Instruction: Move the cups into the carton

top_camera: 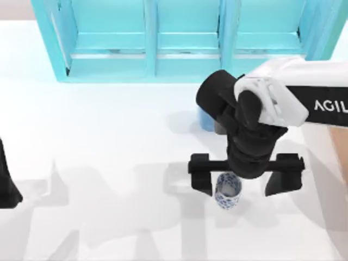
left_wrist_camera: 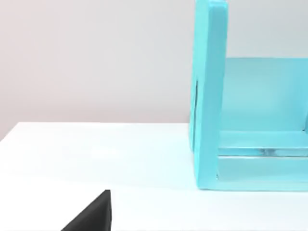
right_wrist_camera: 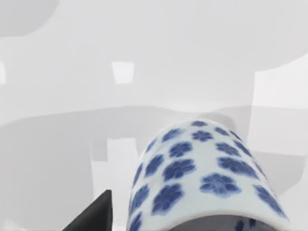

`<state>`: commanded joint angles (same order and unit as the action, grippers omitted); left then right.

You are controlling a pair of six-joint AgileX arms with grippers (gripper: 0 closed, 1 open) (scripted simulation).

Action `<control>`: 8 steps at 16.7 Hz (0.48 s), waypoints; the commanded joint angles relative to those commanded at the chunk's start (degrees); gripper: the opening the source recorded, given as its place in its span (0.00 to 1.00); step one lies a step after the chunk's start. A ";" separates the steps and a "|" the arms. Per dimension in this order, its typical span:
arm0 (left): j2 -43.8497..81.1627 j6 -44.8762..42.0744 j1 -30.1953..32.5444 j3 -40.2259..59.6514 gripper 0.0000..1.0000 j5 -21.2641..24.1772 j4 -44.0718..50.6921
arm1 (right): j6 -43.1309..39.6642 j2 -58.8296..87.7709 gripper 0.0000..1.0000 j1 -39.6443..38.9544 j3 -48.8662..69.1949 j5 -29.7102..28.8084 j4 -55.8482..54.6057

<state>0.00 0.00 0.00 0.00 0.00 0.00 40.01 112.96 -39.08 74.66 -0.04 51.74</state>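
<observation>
Floral cup (top_camera: 228, 191) between right gripper (top_camera: 244, 175) fingers

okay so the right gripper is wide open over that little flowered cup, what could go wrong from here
1. The right gripper sits off-centre over the floral cup: the cup is close to one finger and far from the other, so closing could push or tip it rather than clamp it.
2. The blue cup is mostly hidden under the right arm, near the shelf unit; a low swing could knock it.
3. The left gripper is parked at the table's left edge, no help if the cup rolls.
</observation>
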 joint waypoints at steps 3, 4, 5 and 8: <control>0.00 0.00 0.00 0.00 1.00 0.00 0.00 | 0.00 0.00 0.70 0.00 0.00 0.00 0.00; 0.00 0.00 0.00 0.00 1.00 0.00 0.00 | 0.00 0.00 0.62 0.00 0.00 0.00 0.00; 0.00 0.00 0.00 0.00 1.00 0.00 0.00 | 0.00 0.00 0.55 0.00 0.00 0.00 0.00; 0.00 0.00 0.00 0.00 1.00 0.00 0.00 | 0.00 0.00 0.32 0.00 0.00 0.00 0.00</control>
<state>0.00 0.00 0.00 0.00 0.00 0.00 40.01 112.96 -39.08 74.66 -0.04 51.74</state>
